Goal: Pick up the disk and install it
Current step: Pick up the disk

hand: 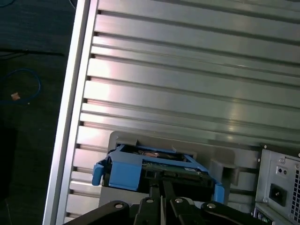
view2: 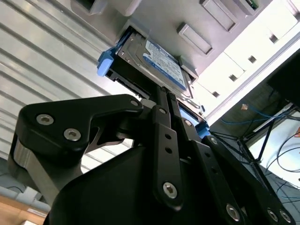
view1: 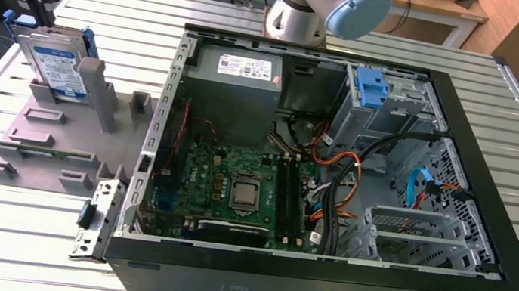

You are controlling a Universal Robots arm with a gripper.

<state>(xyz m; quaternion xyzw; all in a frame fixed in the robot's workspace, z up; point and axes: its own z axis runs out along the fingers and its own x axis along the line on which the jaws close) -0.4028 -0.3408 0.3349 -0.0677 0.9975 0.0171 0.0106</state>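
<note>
where the grey fixture [view1: 56, 140] reaches its far corner on the exterior view's left, the disk [view1: 59, 64] stands on edge in a slot. it tilts a little, label side facing the camera, with the blue carrier showing along its top and sides. the gripper [view1: 45, 18] hangs right over that top edge. in both wrist views its fingers [view2: 159, 105] are drawn together to a thin slit, clenched, with their tips at the disk's [view2: 161, 63] connector end. whether they pinch any part of the carrier, i cannot tell.

a grey post [view1: 95, 80] stands just beside the disk on the exterior view's right. beyond the fixture on that side rises the open computer case [view1: 324, 265], its near wall running alongside the fixture. inside the case are the grey power supply [view1: 240, 66] and a blue latch piece [view1: 373, 89].

in the first wrist view the disk [hand: 140, 164] lies end-on under the gripper [hand: 161, 185]. bare slats of the aluminium table [hand: 187, 70] stretch away past it, and the table's long edge is near — dark floor lies beyond it.
</note>
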